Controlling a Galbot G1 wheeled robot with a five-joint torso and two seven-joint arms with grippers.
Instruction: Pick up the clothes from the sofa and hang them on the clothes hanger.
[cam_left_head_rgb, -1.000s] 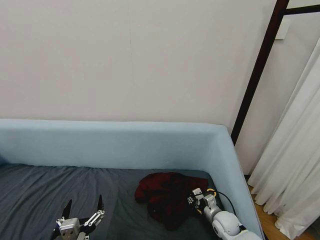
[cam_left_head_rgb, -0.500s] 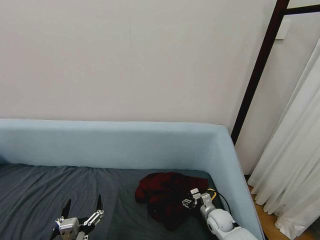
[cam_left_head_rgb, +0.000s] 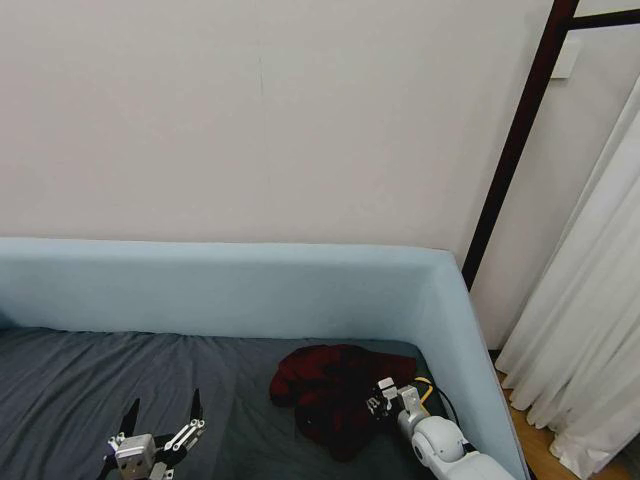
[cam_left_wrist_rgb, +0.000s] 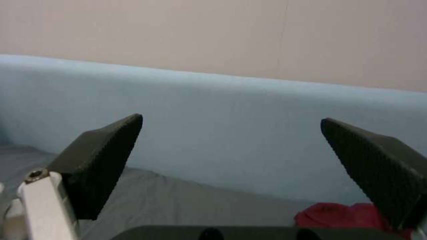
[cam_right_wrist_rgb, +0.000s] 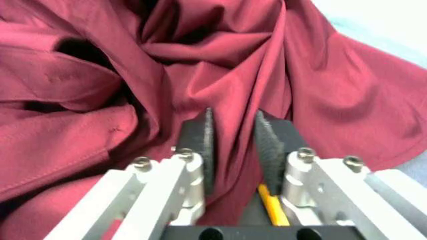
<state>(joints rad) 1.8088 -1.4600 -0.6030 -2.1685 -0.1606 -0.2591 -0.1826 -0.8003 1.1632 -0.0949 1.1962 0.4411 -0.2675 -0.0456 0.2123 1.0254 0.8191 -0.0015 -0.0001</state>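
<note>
Light-blue padded sofa (cam_left_head_rgb: 300, 290), grey seat, plain wall behind. Left gripper (cam_left_head_rgb: 167, 402) hovers wide open over the seat, idle and well apart from the load. Crumpled dark-red cloth garment (cam_left_head_rgb: 320, 375) lies in the sofa's right corner, and the right gripper (cam_right_wrist_rgb: 233, 120) is closing on one thin fold of it. Our worry: the thin fold slips out on the lift, or the loose bulk trails and snags the sofa arm before we reach the dark upright rack post (cam_left_head_rgb: 515, 140) at far right.
</note>
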